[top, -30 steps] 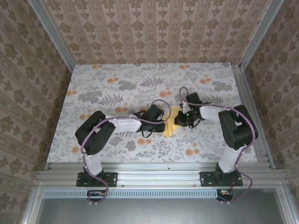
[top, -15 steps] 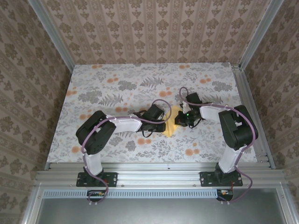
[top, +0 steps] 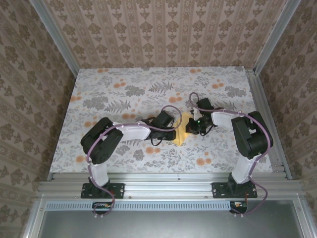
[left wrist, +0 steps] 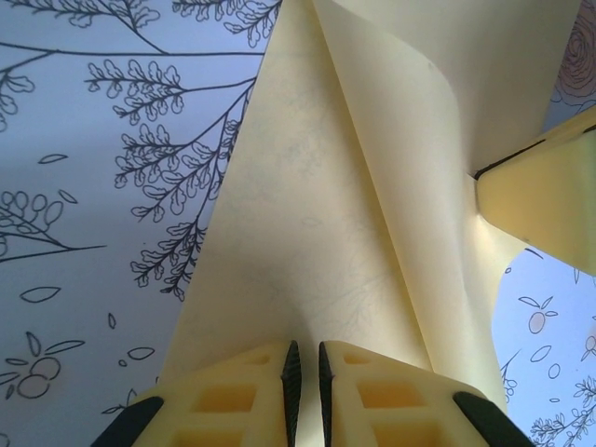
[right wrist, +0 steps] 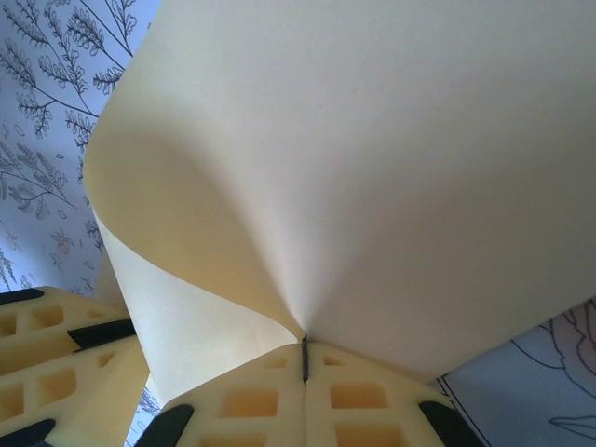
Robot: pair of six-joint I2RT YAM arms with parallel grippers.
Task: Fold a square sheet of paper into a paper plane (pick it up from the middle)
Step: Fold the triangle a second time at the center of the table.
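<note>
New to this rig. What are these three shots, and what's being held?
Two robot arms are bolted at the near edge of a table with a floral print. The wide shot looks down from above and behind them. Each close-up comes from a camera on one wrist, with its own fingers at the bottom. Between the arms is a pale-yellow paper sheet, creased and curling. The left gripper is part open over it and the right gripper is shut on it.

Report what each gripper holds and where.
Only one pinches the yellow paper: left gripper holds nothing, its fingers apart just over the sheet, right gripper on the curled flap's edge.
</note>
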